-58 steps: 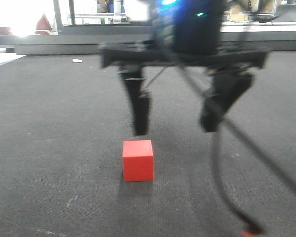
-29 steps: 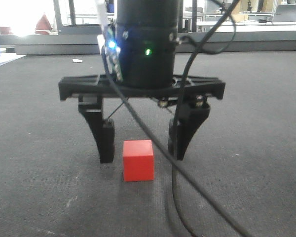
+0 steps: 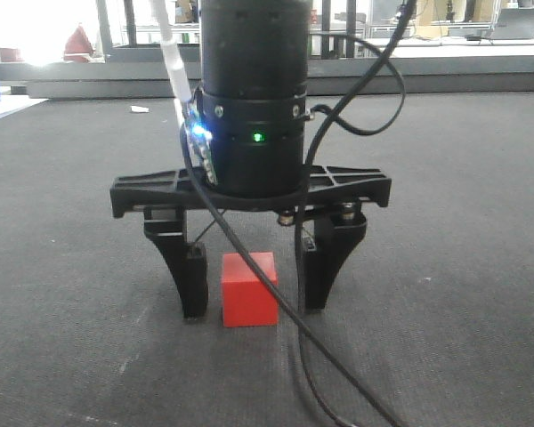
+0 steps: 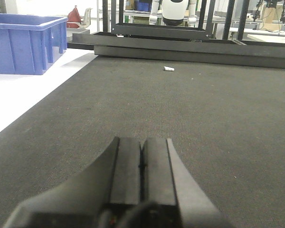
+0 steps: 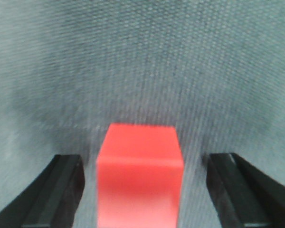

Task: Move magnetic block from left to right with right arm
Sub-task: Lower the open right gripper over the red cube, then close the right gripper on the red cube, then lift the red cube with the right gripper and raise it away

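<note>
1. Right gripper (image 3: 254, 302) straddles the magnetic block (image 5: 139, 175); fingers spread wide, a gap on each side, gripping nothing.
2. Block rests on the dark mat (image 3: 71, 338) (not lifted).
3. Left gripper (image 4: 141, 164): fingers pressed together, empty.
4. Approach looks complete; closing, lifting, carrying right and releasing remain.

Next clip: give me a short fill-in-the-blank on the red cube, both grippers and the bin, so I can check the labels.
1. The magnetic block sits on the dark mat and is coloured ____.
2. The right gripper has its jaws ____, one on each side of the block.
3. The left gripper has its jaws ____ with nothing between them.
4. In the left wrist view, the bin at far left is coloured ____.

Missing words: red; open; shut; blue.
</note>
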You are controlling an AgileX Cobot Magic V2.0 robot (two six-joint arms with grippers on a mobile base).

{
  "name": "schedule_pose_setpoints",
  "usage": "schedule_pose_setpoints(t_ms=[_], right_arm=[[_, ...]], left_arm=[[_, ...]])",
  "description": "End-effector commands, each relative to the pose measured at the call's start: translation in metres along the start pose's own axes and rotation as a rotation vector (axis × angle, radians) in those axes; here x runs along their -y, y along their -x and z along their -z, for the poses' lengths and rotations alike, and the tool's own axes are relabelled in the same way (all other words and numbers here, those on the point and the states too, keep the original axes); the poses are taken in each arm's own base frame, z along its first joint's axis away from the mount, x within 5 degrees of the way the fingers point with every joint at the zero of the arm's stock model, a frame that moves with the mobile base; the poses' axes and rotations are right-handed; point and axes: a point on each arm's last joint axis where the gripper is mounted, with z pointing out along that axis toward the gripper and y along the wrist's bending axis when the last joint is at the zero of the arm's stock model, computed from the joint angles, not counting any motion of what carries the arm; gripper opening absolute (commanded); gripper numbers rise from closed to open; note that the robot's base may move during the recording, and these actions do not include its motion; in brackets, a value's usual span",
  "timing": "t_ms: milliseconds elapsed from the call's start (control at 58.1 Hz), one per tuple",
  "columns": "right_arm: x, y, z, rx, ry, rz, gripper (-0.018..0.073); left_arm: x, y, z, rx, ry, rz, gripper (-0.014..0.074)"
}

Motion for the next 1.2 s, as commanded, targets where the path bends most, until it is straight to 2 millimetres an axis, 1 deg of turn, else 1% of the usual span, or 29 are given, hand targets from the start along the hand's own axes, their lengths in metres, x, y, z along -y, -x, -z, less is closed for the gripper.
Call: schedule_pose_setpoints(t_ms=[0,275,327,396,499,585,774,860,964,1101,1187], right_arm=[[-0.004,0.003,0.026,0.071,0.058,0.008,0.0625],[-0.006,0.005,0.03,0.084,0.072,0.002,0.0622],[-0.007,0.006,0.032,0.087,0.075,0.002,0.0605],[-0.007,0.006,0.032,0.087,0.075,0.002,0.0546],[-0.006,0.005,0.032,0.081,0.068,0.001,0.0399],[-0.006,0.005,0.032,0.081,0.068,0.001,0.034],[-0.006,0.005,0.031,0.074,0.062,0.001,0.0342],[-0.005,0.005,0.035,0.084,0.064,0.004,0.0342],[-0.003,0.004,0.044,0.107,0.075,0.011,0.0342],[0.005,0.0,0.069,0.176,0.088,0.073,0.0342],[0.012,-0.005,0.078,0.207,0.085,0.108,0.0342]], left_arm=[[0.0,0.005,0.001,0.083,-0.004,0.01,-0.0126],[0.0,0.005,0.001,0.083,-0.004,0.01,-0.0126],[0.0,0.005,0.001,0.083,-0.004,0.01,-0.0126],[0.0,0.005,0.001,0.083,-0.004,0.01,-0.0126],[0.0,0.005,0.001,0.083,-0.004,0.01,-0.0126],[0.0,0.005,0.001,0.083,-0.004,0.01,-0.0126],[0.0,0.005,0.001,0.083,-0.004,0.01,-0.0126],[0.0,0.005,0.001,0.083,-0.004,0.01,-0.0126],[0.0,0.005,0.001,0.083,-0.004,0.01,-0.0126],[0.0,0.005,0.001,0.083,-0.004,0.01,-0.0126],[0.0,0.005,0.001,0.083,-0.004,0.01,-0.0126]])
